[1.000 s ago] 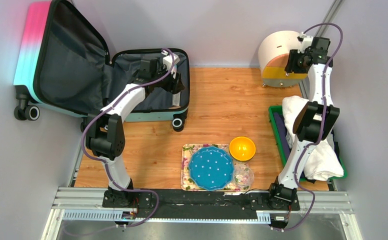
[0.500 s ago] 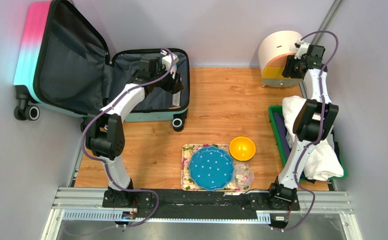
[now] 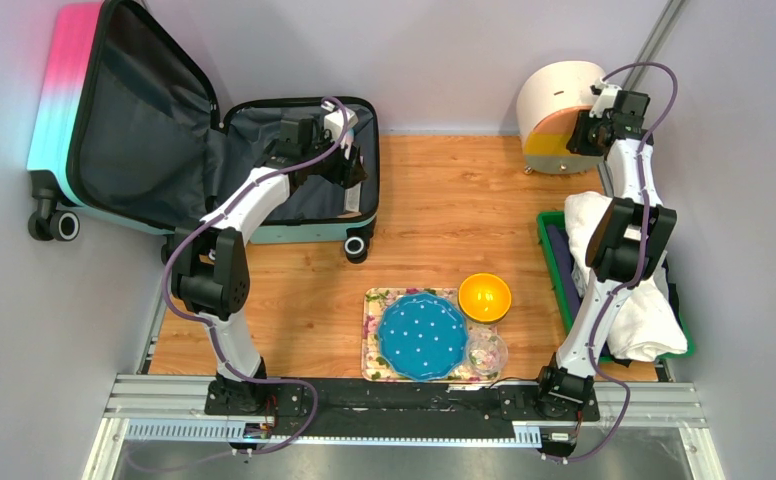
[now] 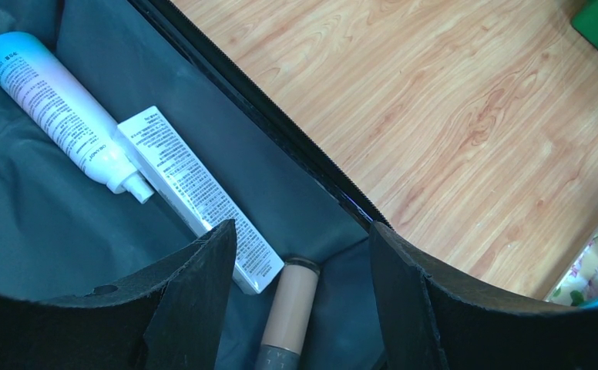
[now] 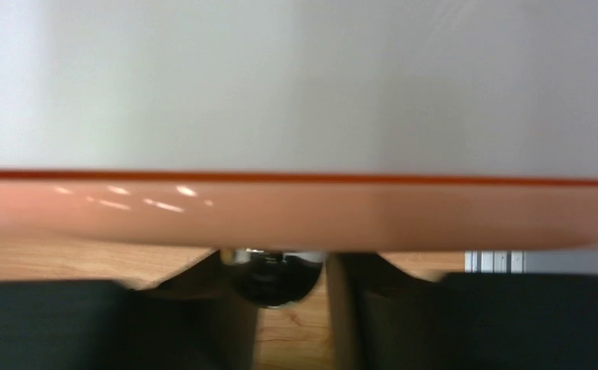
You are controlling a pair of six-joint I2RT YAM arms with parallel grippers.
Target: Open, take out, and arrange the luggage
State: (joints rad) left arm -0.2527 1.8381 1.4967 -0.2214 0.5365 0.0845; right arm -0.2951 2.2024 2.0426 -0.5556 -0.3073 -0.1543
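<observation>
Blue plate (image 3: 423, 336) & orange bowl (image 3: 485, 296) sit out on near desk (image 3: 434, 200); far left, the luggage (image 3: 124, 130) lies open w/ bottle (image 4: 57, 108), box (image 4: 196, 196) & tan tube (image 4: 290, 304) yet to come out, under left gripper (image 4: 302, 227), jaws wide apart; right gripper (image 5: 277, 262) has jaws flanking cabinet knob (image 5: 274, 281), grip unclear.

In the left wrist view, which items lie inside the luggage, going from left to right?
Inside the luggage: white bottle → white box → beige tube.
</observation>
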